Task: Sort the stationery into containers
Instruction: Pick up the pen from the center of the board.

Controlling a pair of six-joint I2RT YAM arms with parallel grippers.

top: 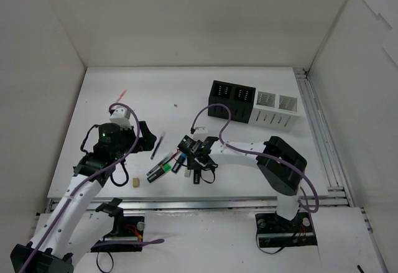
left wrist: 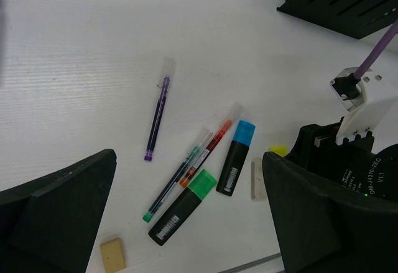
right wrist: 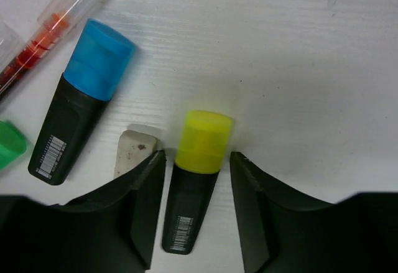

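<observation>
The right hand (right wrist: 198, 156) was down at the table (top: 186, 86). Its fingers (right wrist: 140, 204) were spread on either side of the yellow highlighter (right wrist: 200, 142), which lay flat between them. Whether they touched it could not be told. A white eraser (right wrist: 132, 152) lay just left of that highlighter, against the outer side of one finger. The blue highlighter (right wrist: 87, 99) lay further left, with an orange pen (right wrist: 62, 18) beside its cap.

The left hand (left wrist: 189, 155) hung above the table with its fingers wide apart, holding nothing. Below it lay the green highlighter (left wrist: 183, 206), with a green pen (left wrist: 177, 176) just beside it. A purple pen (left wrist: 157, 108) lay a little apart on the far side of that group. A beige eraser (left wrist: 113, 254) lay left of the group, near the table's near edge. A pink pen (top: 122, 93) lay well apart at the far left.

The black box (top: 232, 101) and the white box (top: 277, 110) stood side by side at the far right, the white one on the right. Their insides were too small to judge.
</observation>
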